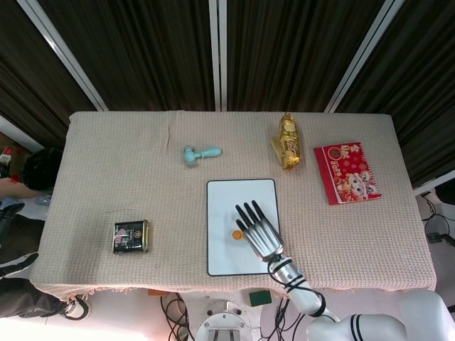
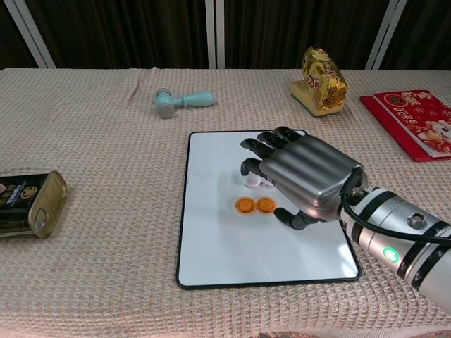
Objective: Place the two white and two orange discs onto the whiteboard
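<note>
Here the right hand (image 2: 304,180) hangs palm-down over the middle of the whiteboard (image 2: 211,253), its fingers (image 2: 262,146) slightly curled and apart, holding nothing that can be seen. In the head view the same hand (image 1: 258,231) covers the right half of the board (image 1: 222,256), fingers pointing away from the robot.

Two orange discs (image 2: 255,205) lie flat on the whiteboard, side by side and touching or nearly so, just to the left of the hand and close beside its thumb. The head view shows only one orange spot (image 1: 237,234) at the hand's left edge. A white disc (image 2: 251,182) lies on the board just beyond the orange pair, right at the bent fingertips, partly hidden by them; whether a fingertip touches it cannot be told. A second white disc may sit beside it under the fingers, but the views do not settle that.

The left hand's fingers show at the left edge of the head view.

Elsewhere on the cloth-covered tabletop (image 2: 106,282): a pale teal mallet-shaped tool (image 2: 183,102) beyond the board to the left, a gold foil packet (image 2: 323,81) beyond it to the right, a red printed booklet (image 2: 412,121) at the far right, and a dark tin (image 2: 25,204) lying on its side at the left edge.
</note>
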Robot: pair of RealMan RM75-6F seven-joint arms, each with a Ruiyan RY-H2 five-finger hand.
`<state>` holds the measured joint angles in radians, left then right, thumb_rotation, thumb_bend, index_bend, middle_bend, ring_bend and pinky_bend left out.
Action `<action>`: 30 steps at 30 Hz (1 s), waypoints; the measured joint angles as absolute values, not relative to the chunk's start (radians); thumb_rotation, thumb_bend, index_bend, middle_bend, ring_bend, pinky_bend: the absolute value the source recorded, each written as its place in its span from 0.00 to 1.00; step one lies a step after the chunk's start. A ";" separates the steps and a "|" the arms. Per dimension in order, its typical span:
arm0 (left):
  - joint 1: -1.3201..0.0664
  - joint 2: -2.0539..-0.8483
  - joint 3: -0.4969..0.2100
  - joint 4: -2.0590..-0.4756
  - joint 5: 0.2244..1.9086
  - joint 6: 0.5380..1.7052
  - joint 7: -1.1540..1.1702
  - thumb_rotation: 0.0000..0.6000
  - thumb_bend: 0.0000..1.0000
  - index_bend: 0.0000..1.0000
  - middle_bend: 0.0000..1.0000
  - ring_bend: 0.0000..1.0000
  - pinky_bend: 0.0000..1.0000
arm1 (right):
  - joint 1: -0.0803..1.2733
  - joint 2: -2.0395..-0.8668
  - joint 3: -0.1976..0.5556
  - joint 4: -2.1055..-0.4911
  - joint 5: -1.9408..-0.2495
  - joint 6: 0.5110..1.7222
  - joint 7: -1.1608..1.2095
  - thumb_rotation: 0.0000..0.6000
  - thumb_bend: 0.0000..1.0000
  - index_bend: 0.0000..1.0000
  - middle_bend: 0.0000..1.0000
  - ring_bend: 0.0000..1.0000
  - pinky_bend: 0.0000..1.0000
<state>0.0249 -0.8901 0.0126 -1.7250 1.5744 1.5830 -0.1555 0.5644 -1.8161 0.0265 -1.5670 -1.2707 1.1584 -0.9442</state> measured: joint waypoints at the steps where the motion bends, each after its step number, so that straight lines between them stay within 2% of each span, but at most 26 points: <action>1: 0.025 -0.890 0.013 -1.725 1.574 1.583 -0.154 1.00 0.10 0.12 0.14 0.00 0.12 | 0.563 -1.811 0.025 -1.574 -1.274 1.163 -0.943 1.00 0.35 0.14 0.00 0.00 0.00; 5: 0.024 -0.890 0.013 -1.726 1.574 1.582 -0.154 1.00 0.10 0.12 0.14 0.00 0.12 | 0.547 -1.778 0.011 -1.618 -1.309 1.194 -0.926 1.00 0.35 0.08 0.00 0.00 0.00; 9: 0.024 -0.890 0.012 -1.725 1.573 1.581 -0.156 1.00 0.10 0.12 0.14 0.00 0.12 | 0.508 -1.713 -0.026 -1.667 -1.409 1.279 -0.852 1.00 0.33 0.00 0.00 0.00 0.00; 14: 0.024 -0.891 0.014 -1.728 1.582 1.583 -0.151 1.00 0.10 0.12 0.14 0.00 0.12 | 0.419 -1.597 -0.075 -1.691 -1.500 1.442 -0.732 1.00 0.32 0.00 0.00 0.00 0.00; 19: 0.027 -0.894 0.018 -1.739 1.592 1.591 -0.129 1.00 0.10 0.12 0.14 0.00 0.12 | 0.243 -1.412 -0.121 -1.679 -1.500 1.638 -0.576 1.00 0.32 0.00 0.00 0.00 0.00; 24: 0.039 -0.899 0.020 -1.749 1.599 1.614 -0.108 1.00 0.10 0.12 0.14 0.00 0.12 | 0.134 -1.294 -0.135 -1.645 -1.467 1.717 -0.422 1.00 0.32 0.00 0.00 0.00 0.00; 30: 0.049 -0.907 0.022 -1.758 1.607 1.630 -0.081 1.00 0.10 0.12 0.14 0.00 0.12 | 0.085 -1.228 -0.130 -1.651 -1.496 1.746 -0.376 1.00 0.32 0.00 0.00 0.00 0.00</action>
<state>0.0492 -0.9074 0.0224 -1.7578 1.6070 1.6304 -0.0811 0.0855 -1.2278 -0.1302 -1.6510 -1.4963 1.7461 -0.3759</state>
